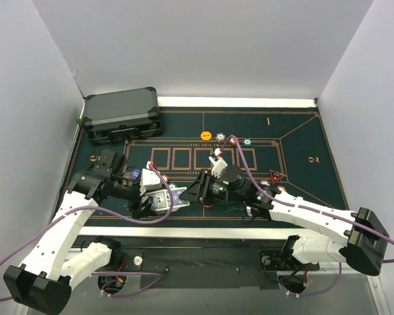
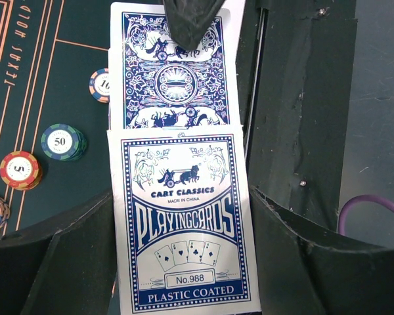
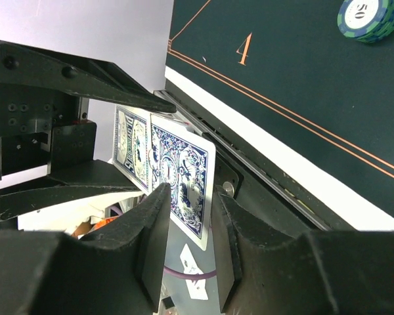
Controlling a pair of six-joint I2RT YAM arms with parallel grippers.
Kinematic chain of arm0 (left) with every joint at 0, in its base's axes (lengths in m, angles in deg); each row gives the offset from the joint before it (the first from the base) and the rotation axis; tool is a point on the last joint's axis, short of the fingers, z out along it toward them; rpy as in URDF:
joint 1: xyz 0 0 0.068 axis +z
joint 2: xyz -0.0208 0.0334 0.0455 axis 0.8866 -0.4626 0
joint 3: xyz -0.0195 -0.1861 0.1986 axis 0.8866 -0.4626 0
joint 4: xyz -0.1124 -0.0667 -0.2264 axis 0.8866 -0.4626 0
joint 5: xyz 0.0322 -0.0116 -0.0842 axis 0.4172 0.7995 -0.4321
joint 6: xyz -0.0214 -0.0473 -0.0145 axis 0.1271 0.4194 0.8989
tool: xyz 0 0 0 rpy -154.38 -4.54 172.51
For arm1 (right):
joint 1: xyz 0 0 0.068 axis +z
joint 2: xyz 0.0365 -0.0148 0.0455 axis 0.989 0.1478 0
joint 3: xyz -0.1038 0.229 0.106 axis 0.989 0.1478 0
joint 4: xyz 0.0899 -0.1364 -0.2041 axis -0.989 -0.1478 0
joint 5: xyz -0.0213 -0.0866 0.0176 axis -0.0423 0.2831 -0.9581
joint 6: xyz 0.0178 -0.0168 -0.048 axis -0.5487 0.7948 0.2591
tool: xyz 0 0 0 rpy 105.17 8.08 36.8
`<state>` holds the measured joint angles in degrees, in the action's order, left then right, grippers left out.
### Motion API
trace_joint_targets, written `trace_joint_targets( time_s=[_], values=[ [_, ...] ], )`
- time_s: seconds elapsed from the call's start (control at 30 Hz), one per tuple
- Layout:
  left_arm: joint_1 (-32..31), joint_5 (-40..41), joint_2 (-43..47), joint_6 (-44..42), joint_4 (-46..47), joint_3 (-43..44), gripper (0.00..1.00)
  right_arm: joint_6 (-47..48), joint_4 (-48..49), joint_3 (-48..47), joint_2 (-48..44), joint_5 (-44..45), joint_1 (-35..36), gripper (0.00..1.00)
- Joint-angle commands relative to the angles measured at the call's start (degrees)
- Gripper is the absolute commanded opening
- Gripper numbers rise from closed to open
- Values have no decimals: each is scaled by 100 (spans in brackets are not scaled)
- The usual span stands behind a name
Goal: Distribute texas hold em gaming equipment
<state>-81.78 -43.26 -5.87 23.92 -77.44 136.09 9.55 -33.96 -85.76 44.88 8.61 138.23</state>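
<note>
Left gripper and right gripper meet above the near edge of the dark green felt mat. Left wrist: left fingers clamp the blue-and-white cardboard card box, with one blue-backed playing card sticking out. Right wrist: jaws straddle that card; pinched or not, I cannot tell. If the hold is loose, the card may slip or drag neighbours out.

On my left wrist feed the card box runs out of frame at its "PLASTIC COATED" end, and the left claw's fingers hide its lower sides. The blue-backed card is in frame at the end away from the box, where a right claw fingertip covers part of it. The chip marked 10 sits half behind that card. On the right wrist feed I can't tell whether the pads touch the card, and the 50 chip is clipped. From above, both are too small to read.
</note>
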Motion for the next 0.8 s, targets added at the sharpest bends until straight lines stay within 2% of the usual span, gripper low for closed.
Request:
trace_joint_targets(
  time_s=[0.0,0.2,0.27,0.3,0.37,0.47,0.57,0.77],
  values=[
    [17,-367,121,78,249,-11,35,138,-163,34,-369,91,-162,26],
    [17,-420,95,165,345,-64,35,147,-251,104,-571,47,-329,23],
    [17,-464,78,218,389,-64,35,191,-295,43,-484,21,-303,29],
    [17,-481,69,236,398,-64,35,234,-339,17,-379,3,-277,38],
    [17,-507,51,271,416,-38,35,296,-427,-89,-221,12,-189,49],
    [17,-525,69,332,468,-55,35,323,-331,-220,-1,30,-22,53],
    [17,-534,69,385,513,-64,35,218,-199,-291,132,3,5,49],
    [17,-543,69,421,521,-29,35,165,-155,-169,44,30,-4,24]
  ],
)
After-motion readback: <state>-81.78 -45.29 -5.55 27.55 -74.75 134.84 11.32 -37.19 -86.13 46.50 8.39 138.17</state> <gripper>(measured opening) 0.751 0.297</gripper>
